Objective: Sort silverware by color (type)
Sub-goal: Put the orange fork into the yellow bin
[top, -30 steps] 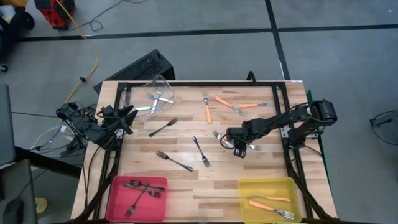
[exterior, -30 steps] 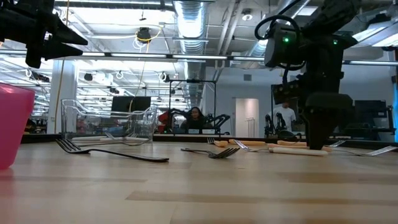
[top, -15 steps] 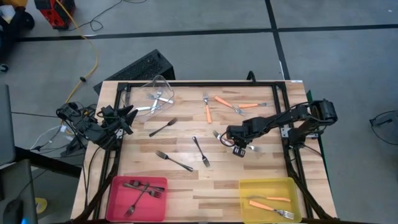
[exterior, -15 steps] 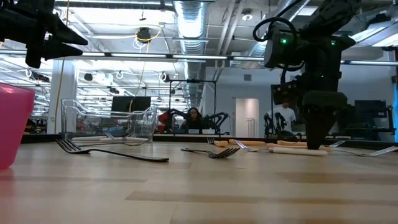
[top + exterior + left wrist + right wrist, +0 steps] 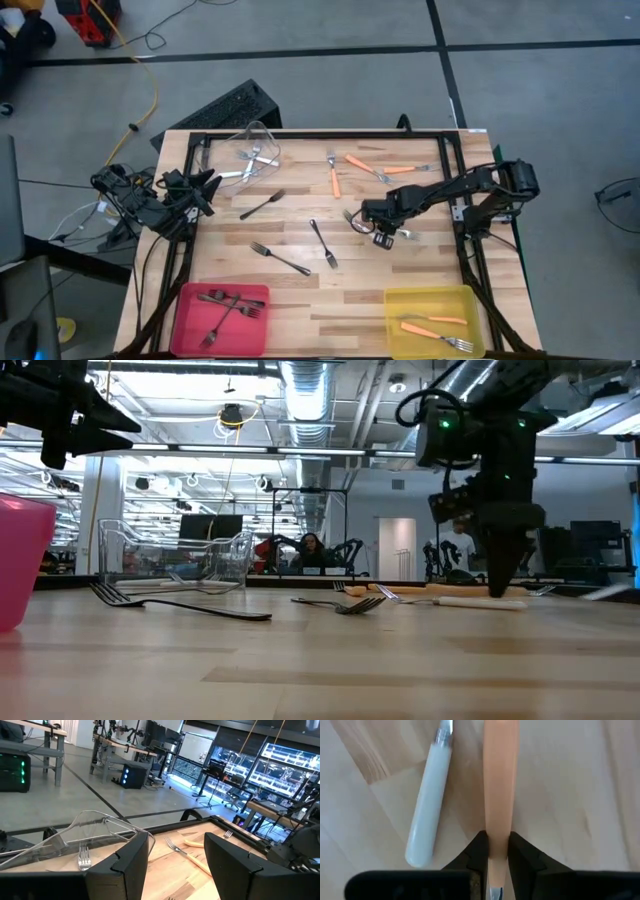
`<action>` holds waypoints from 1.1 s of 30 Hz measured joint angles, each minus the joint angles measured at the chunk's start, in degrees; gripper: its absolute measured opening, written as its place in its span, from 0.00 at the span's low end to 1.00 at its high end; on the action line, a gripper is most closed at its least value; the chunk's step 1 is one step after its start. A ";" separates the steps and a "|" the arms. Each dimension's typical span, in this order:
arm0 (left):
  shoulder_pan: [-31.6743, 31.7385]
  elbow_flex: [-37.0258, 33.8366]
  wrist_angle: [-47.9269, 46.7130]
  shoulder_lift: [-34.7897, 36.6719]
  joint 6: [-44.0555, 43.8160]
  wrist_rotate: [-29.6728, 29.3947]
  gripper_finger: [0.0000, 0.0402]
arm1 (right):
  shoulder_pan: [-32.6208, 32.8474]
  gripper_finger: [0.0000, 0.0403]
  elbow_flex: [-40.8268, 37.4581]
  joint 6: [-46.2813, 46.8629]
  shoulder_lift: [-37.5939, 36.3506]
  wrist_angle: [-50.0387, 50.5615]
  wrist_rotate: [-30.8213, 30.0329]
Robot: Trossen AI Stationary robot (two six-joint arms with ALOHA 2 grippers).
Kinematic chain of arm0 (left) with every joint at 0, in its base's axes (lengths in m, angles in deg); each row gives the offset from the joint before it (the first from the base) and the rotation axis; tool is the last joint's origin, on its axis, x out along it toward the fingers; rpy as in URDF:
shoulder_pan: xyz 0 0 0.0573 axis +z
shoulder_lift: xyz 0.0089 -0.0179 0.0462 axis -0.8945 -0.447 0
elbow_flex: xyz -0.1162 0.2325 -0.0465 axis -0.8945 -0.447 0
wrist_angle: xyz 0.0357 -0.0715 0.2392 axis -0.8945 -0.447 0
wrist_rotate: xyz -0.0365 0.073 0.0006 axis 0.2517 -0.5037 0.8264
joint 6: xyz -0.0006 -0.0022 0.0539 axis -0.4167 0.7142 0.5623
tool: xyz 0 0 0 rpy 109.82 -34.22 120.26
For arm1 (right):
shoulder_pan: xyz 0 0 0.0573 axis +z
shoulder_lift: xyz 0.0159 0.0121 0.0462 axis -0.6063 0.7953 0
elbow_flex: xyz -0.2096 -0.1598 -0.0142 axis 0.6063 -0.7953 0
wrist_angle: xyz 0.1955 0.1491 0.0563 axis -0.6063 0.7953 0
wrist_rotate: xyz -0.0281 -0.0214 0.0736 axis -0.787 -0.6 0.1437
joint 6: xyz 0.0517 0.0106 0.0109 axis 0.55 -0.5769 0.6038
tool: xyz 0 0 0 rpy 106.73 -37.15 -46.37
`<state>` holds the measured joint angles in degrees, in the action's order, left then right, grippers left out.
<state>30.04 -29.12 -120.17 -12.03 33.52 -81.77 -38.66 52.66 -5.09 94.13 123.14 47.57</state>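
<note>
The right tool [image 5: 381, 236] stood over mid-desk [image 5: 300, 300], its fingers [image 5: 479, 851] pinching the orange-handled fork [image 5: 498, 785] that ran lengthwise straight ahead between them, beside a white-handled fork [image 5: 427, 800]. The yellow bin [image 5: 428, 298] holding other orange forks lay near the desk's front edge on that arm's side. The left tool [image 5: 205, 190], jaws spread, waited at the far left edge.

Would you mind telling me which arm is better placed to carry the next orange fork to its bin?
The right. Its gripper is shut on an orange-handled fork mid-table, with the yellow bin of orange forks on its side. The left gripper waits open at the table's left edge by the clear bin.
</note>
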 joint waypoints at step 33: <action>0.00 0.00 -0.07 0.02 -0.42 0.28 0.44 | 7.30 0.19 29.11 -8.10 -0.94 5.74 -0.77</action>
<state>30.04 -29.12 -120.23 -12.01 33.11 -81.48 -31.36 81.77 -13.19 93.20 128.88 46.80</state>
